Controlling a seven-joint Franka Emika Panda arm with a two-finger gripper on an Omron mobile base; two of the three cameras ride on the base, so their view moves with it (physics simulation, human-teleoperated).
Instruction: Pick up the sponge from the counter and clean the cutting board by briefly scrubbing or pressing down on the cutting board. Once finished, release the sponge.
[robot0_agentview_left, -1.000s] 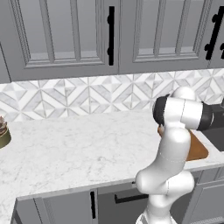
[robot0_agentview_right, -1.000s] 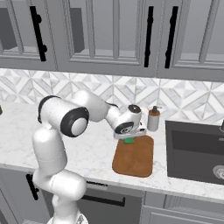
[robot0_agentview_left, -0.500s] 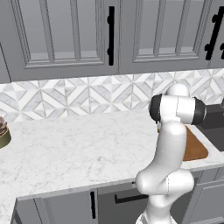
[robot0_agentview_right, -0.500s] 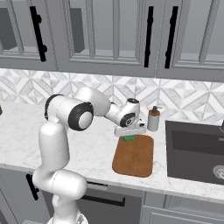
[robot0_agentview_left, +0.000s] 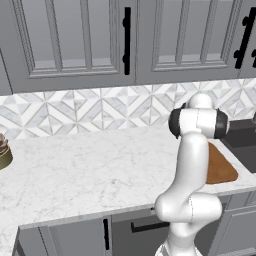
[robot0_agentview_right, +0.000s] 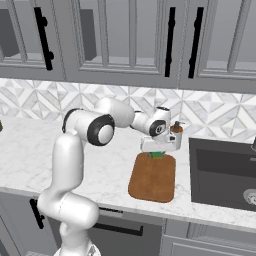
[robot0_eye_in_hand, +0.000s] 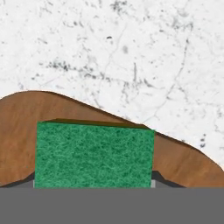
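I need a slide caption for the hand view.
Green sponge held over the cutting board's edge, white counter beyond.

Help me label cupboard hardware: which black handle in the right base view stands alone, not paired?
The far-left handle, alone on its door; the other two stand side by side, right of centre.

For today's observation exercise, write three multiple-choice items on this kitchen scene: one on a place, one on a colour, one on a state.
1. Where is the sponge?
A. In the sink
B. Over an end of the cutting board
C. Beside the jar

2. What colour is the sponge's visible face?
A. Green
B. Pink
C. Blue

3. What is the gripper doing?
A. Hanging open and empty
B. Holding the sponge
C. Gripping a cabinet handle

Answers: B, the hand view shows board beneath it; A, its face is green; B, the sponge sits between the fingers.
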